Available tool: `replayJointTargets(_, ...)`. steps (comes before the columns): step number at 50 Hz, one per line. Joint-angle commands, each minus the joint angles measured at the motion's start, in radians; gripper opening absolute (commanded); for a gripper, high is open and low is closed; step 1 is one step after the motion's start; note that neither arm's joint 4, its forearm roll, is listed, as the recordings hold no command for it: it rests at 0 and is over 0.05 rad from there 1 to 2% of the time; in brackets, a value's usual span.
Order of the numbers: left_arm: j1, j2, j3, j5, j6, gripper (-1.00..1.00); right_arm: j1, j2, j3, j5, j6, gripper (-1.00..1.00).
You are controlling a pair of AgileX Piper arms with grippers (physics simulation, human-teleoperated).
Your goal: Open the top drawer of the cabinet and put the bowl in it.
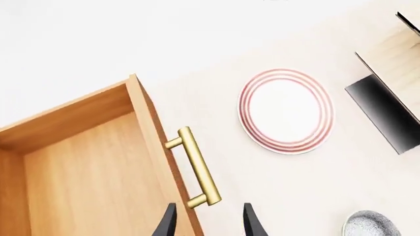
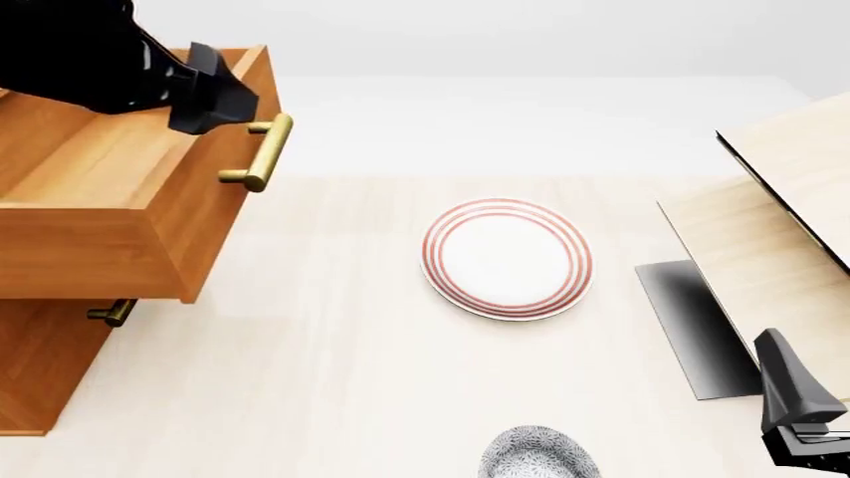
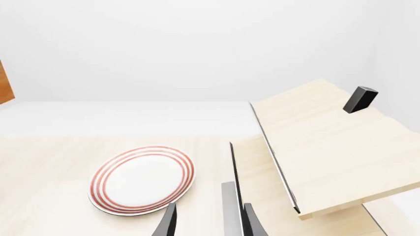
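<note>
The cabinet (image 2: 47, 368) stands at the table's left. Its top drawer (image 2: 94, 189) is pulled out, and its empty inside shows in the left wrist view (image 1: 85, 177). My left gripper (image 2: 223, 100) is open just above the drawer's brass handle (image 2: 259, 154). In the left wrist view the gripper (image 1: 208, 223) has its fingers apart on either side of the handle's (image 1: 195, 167) near end, not gripping it. The speckled bowl (image 2: 538, 456) sits on the table at the front edge and also shows in the left wrist view (image 1: 371, 223). My right gripper (image 2: 794, 393) is open and empty at the front right, as its wrist view (image 3: 208, 223) shows.
A white plate with red rings (image 2: 505, 257) lies mid-table behind the bowl. A pale light-wood structure (image 2: 770, 229) with a dark panel (image 2: 698, 329) stands at the right. A lower drawer's handle (image 2: 113, 312) shows under the open drawer.
</note>
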Motion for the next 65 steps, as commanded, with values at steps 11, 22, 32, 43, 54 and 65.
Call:
replayJointTargets(11,-0.165,-0.034,0.051,-0.038,0.01,1.0,0.0,-0.001,0.002,-0.001,0.0,1.0)
replayJointTargets(22,-0.248,-0.028,0.088,-0.083,-0.009,1.0,0.0,-0.001,0.002,-0.001,0.0,1.0)
replayJointTargets(32,-0.288,-0.055,0.18,-0.141,-0.016,1.0,0.0,-0.001,0.002,-0.001,0.0,1.0)
replayJointTargets(43,-0.356,-0.011,0.234,-0.209,-0.027,1.0,0.0,-0.001,0.002,-0.001,0.0,1.0)
replayJointTargets(54,-0.387,0.005,0.292,-0.262,-0.033,1.0,0.0,-0.001,0.002,-0.001,0.0,1.0)
replayJointTargets(65,-0.438,0.066,0.35,-0.353,-0.068,1.0,0.0,-0.001,0.002,-0.001,0.0,1.0)
